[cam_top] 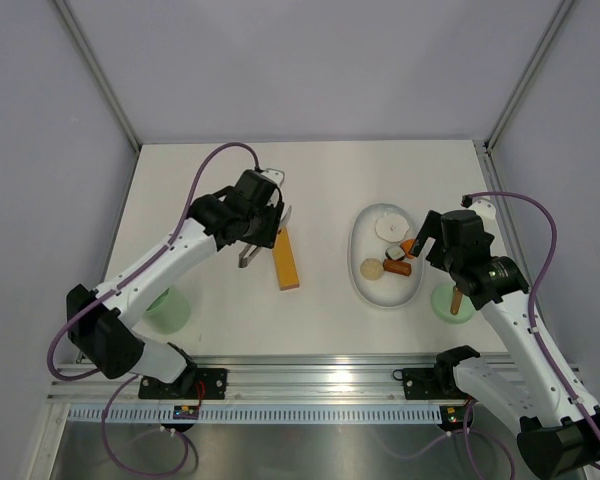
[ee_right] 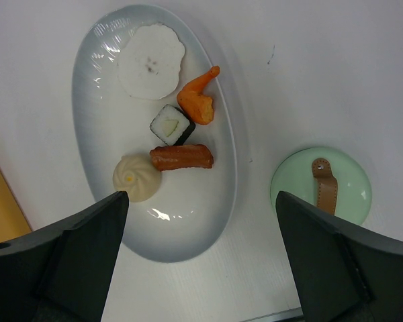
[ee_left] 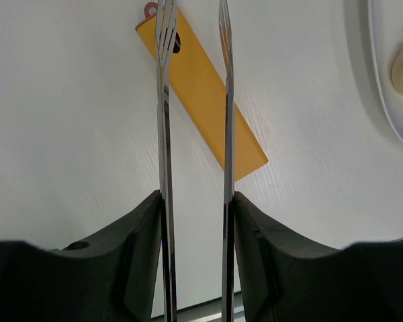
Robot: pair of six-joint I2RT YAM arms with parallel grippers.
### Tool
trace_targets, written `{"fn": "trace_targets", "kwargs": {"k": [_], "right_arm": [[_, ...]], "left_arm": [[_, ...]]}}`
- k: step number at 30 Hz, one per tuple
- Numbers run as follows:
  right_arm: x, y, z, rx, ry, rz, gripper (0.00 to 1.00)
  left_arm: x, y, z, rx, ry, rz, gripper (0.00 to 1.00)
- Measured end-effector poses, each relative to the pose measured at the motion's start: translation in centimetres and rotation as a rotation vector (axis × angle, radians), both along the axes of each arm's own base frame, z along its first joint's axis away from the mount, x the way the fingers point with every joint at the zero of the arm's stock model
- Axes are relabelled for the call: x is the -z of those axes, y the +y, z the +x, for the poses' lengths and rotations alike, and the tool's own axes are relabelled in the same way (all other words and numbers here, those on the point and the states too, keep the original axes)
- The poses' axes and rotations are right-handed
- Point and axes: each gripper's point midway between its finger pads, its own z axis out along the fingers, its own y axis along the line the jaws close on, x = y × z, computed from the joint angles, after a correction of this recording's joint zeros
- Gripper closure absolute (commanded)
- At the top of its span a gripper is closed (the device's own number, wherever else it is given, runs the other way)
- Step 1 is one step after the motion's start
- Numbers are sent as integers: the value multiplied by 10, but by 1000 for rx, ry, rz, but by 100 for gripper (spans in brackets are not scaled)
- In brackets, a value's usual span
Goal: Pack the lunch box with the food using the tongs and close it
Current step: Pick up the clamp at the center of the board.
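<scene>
Holding slim grey metal tongs (ee_left: 227, 134) clamped in my left gripper (ee_left: 196, 204); right gripper (ee_right: 200, 204) jaws apart; small toy food (ee_right: 181, 156), centre-right, all unpacked.

This is a robotics lab test cell. A white table (cam_top: 330, 180) is boxed in by plain pale panels (cam_top: 280, 60) at 9, 12 and 3 o'clock, with aluminium frame posts (cam_top: 95, 70) in the corners. Two white robot arms (cam_top: 155, 262) are bolted to a slotted aluminium rail (cam_top: 320, 385) at 6 o'clock, with loose purple cables (cam_top: 225, 146). Toy food (ee_right: 181, 156) sits on a plate (ee_right: 181, 228).
</scene>
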Motion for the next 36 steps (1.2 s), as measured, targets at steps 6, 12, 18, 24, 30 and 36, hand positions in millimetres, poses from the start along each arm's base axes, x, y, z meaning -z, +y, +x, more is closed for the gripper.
{"fn": "trace_targets", "kwargs": {"k": [6,12,18,24,30,36], "right_arm": [[0,1,0,-5,1,4,1],[0,3,0,-14,3,12,1],[3,13,-1,-56,11,48,0],[9,27,3,-105,37,87,1],[18,51,6,-179,56,184,0],[28,103,4,-301,85,285,1]], "left_arm": [[-10,14,5,-41,-19,-14,55],[-22,40,6,-103,-28,-19,55],[-38,71,0,-181,-41,-29,55],[-59,76,-4,-189,-70,-46,55],[-62,81,-6,-211,-67,-42,55],[-74,94,-4,-264,-77,-52,55]]}}
